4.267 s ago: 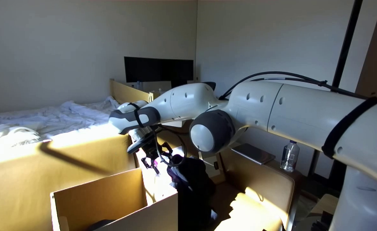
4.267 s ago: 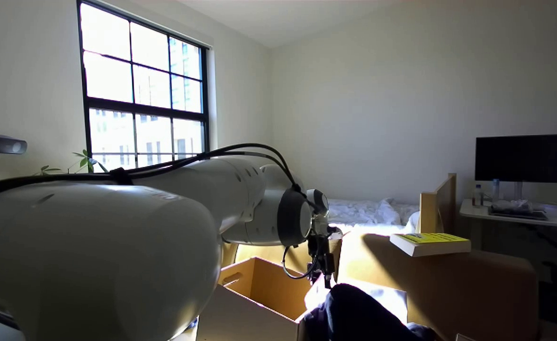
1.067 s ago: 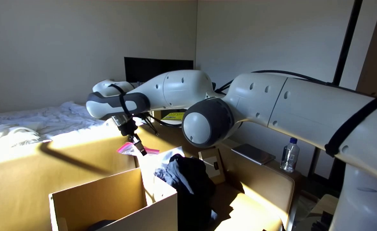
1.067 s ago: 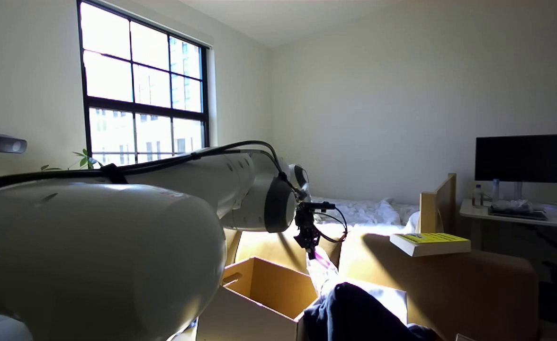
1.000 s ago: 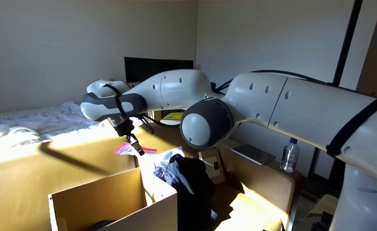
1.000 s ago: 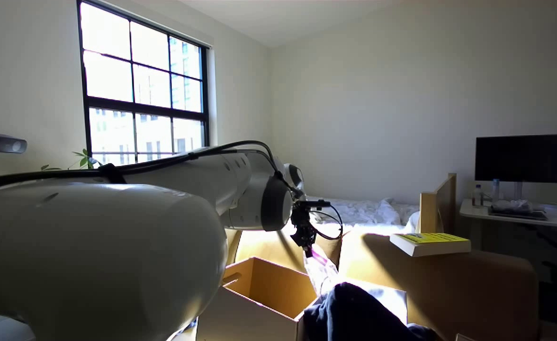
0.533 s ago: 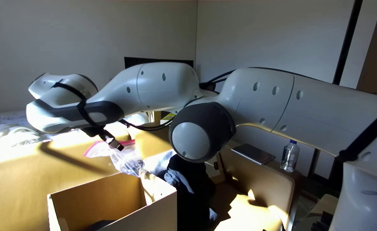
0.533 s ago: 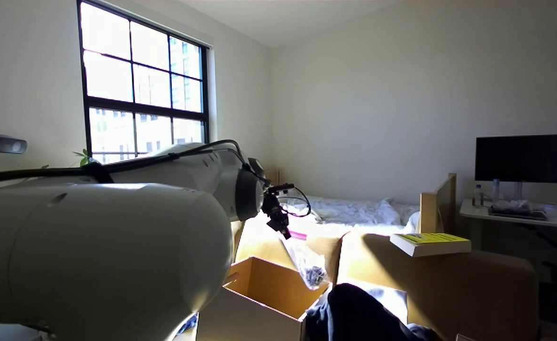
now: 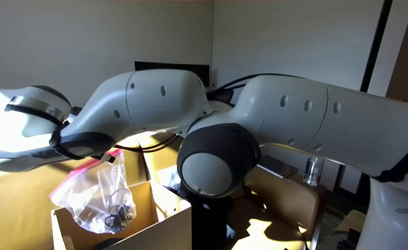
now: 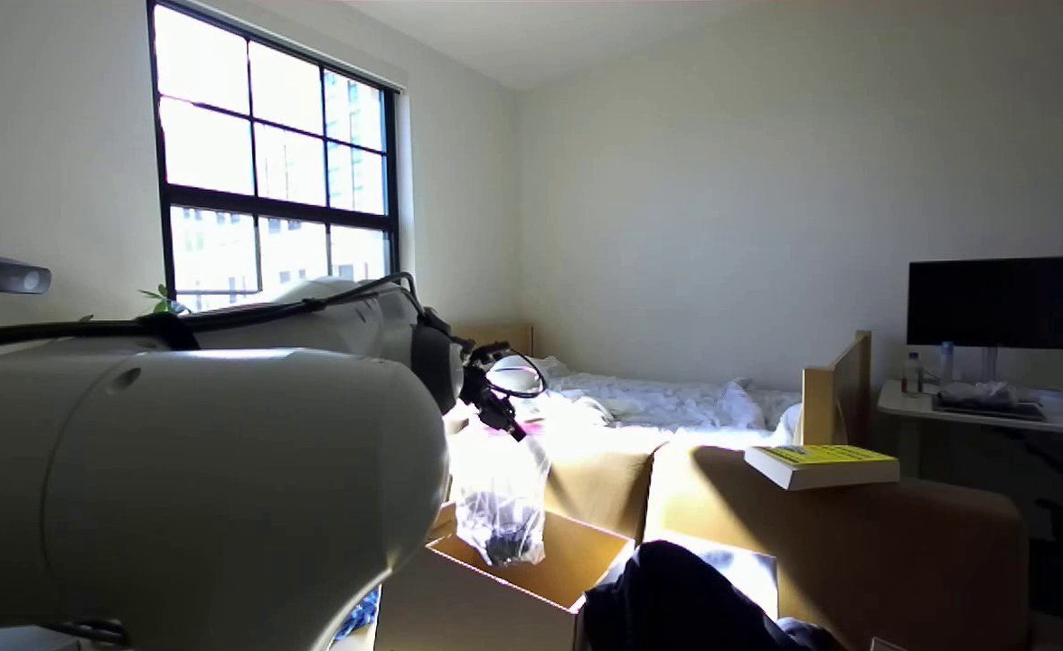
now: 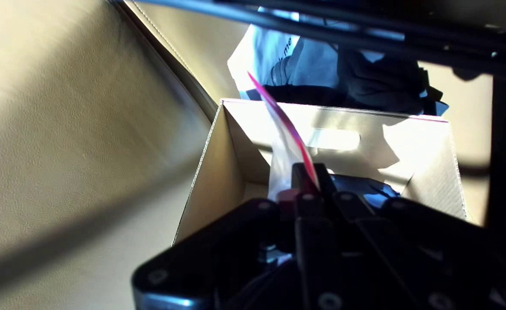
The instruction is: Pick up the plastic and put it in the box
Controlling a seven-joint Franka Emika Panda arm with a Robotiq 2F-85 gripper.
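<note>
The plastic is a clear zip bag (image 9: pixel 98 198) with a pink top edge and dark, cable-like things in its bottom. My gripper (image 10: pixel 515 432) is shut on that pink edge, and the bag (image 10: pixel 500 506) hangs below it. In the wrist view the pink strip runs up from between the fingertips of the gripper (image 11: pixel 314 176). Below stands the open cardboard box (image 9: pixel 171 227). In both exterior views the bag's lower end overlaps the box opening; its exact depth is hard to tell. A dark item (image 11: pixel 360 187) lies inside the box. The arm hides most of the gripper in an exterior view.
A tan sofa (image 11: pixel 63 181) stands beside the box. Dark clothing (image 10: pixel 676 601) lies against the box's end. A yellow-covered book (image 10: pixel 821 466) rests on the sofa back. A bottle (image 9: pixel 314 172) and a flat dark slab (image 9: pixel 277 166) are on the armrest.
My gripper has lifted the bag off the pile by the clothing and carried it, still held, to over the box. The box has barely moved.
</note>
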